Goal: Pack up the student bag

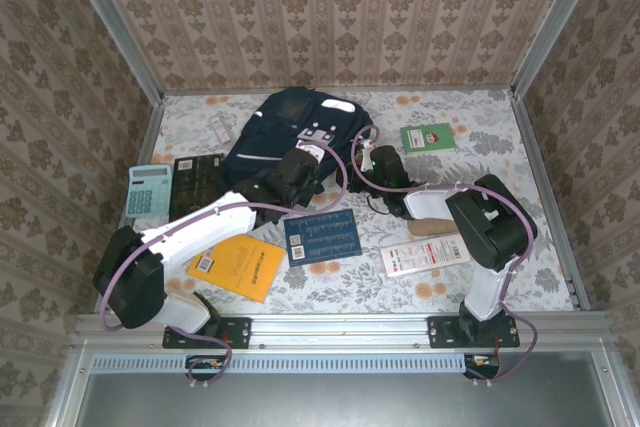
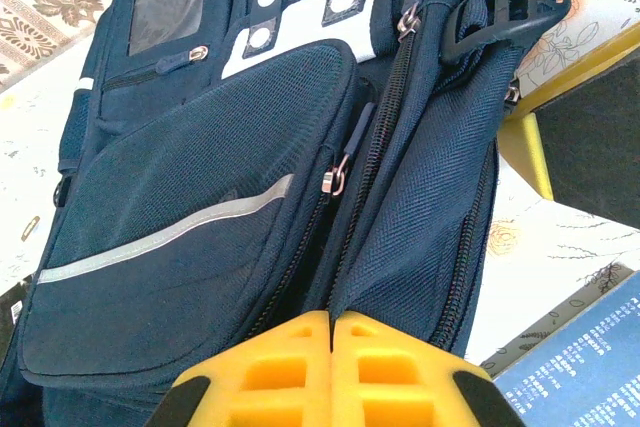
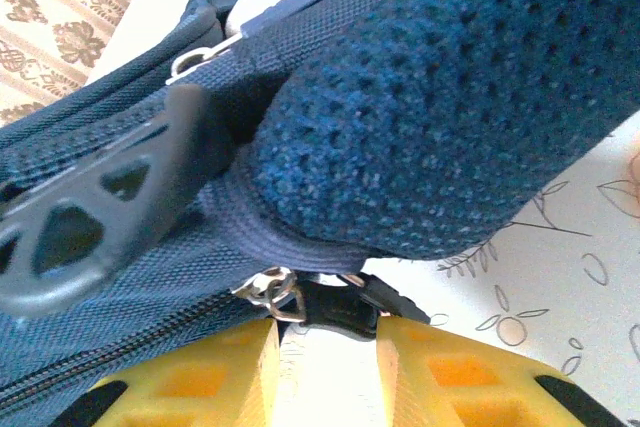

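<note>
The student bag [image 1: 290, 122], navy blue with a white stripe, lies at the back middle of the table. My left gripper [image 1: 298, 165] is at its near end. In the left wrist view the yellow fingertips [image 2: 332, 315] are shut on a fold of the bag's fabric [image 2: 400, 237] beside an unzipped opening. My right gripper [image 1: 366, 159] is at the bag's right side. In the right wrist view its jaws [image 3: 325, 319] stand apart just short of a black zipper pull [image 3: 345, 305] and a metal slider [image 3: 268, 289], under a padded mesh strap [image 3: 440, 107].
A calculator [image 1: 150, 190] and a black flat case [image 1: 197, 179] lie at the left. A yellow book [image 1: 237, 265] and a blue book [image 1: 322, 236] are in front. A green booklet [image 1: 428, 137] lies back right, and a white box [image 1: 425, 255] near the right arm.
</note>
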{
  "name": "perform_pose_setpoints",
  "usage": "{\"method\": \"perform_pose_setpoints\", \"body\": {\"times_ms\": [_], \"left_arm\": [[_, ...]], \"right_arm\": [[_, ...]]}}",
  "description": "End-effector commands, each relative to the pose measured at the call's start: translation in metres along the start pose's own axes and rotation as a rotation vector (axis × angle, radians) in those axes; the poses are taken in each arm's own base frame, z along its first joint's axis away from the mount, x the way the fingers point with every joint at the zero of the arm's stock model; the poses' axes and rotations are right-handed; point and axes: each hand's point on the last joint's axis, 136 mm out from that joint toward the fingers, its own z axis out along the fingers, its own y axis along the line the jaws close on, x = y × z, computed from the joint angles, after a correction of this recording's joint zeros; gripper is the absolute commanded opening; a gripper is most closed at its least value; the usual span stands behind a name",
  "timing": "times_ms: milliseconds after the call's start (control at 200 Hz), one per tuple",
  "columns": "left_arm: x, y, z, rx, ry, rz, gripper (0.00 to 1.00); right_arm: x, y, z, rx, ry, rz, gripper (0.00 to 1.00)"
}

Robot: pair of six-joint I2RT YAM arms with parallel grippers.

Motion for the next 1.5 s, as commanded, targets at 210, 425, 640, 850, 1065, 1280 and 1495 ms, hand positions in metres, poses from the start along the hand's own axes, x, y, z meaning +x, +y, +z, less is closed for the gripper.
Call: {"method": "perform_pose_setpoints", "body": {"times_ms": [210,425,640,850,1065,1280,1495], "left_arm": [[-0.029,0.009,-0.014,0.002,-0.094,-0.080,0.00],[-0.029,0.008,-0.013,0.005,-0.091,-0.081,0.00],[-0.029,0.009,-0.014,0.006,-0.093,-0.084,0.00],[-0.029,0.013,-0.014,-0.009,-0.090,-0.086,0.00],[-0.023,0.022,-0.009,-0.048,-0.064,-0.115,0.00],[-0.019,0.018,0.000,-0.021,-0.040,-0.133,0.00],[-0.019,0.018,0.000,-0.015,-0.041,-0.143,0.00]], "right_arm": [[-0.013,-0.013,0.011,0.056,-0.060,-0.051,0.35],[-0.016,-0.005,0.013,0.015,-0.070,-0.063,0.34],[-0.015,0.000,0.006,-0.012,-0.077,-0.061,0.16],[-0.010,0.000,-0.010,-0.007,-0.078,-0.042,0.00],[-0.010,0.003,-0.040,0.009,-0.111,-0.037,0.00],[-0.007,0.024,-0.059,-0.030,-0.103,-0.083,0.00],[-0.007,0.042,-0.071,-0.041,-0.109,-0.147,0.00]]}}
